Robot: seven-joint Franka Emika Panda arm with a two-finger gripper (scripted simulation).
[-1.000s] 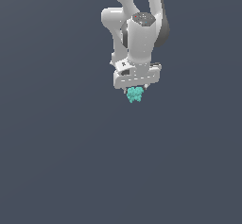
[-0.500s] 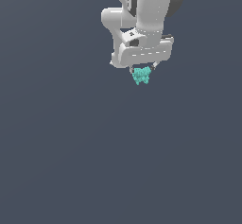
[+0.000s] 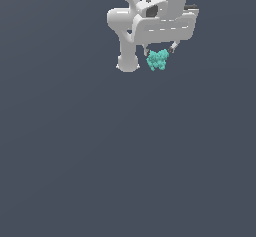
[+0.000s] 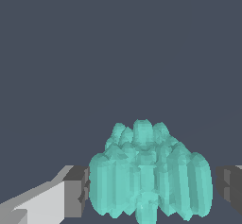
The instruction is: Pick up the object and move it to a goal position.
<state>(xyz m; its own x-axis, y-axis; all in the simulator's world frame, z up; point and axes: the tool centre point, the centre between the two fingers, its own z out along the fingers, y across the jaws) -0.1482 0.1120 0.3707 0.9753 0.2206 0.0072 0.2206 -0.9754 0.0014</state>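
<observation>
One risk here: end effector (image 3: 159,51) is clamped on the lumpy teal clump (image 3: 158,60), and those knobbly sides could slip out mid-carry if it jerks.

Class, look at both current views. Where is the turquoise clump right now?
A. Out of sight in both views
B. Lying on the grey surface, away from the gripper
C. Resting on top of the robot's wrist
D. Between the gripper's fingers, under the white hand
D: the turquoise clump sits under the white gripper, and the wrist view shows it between the two fingers.
</observation>
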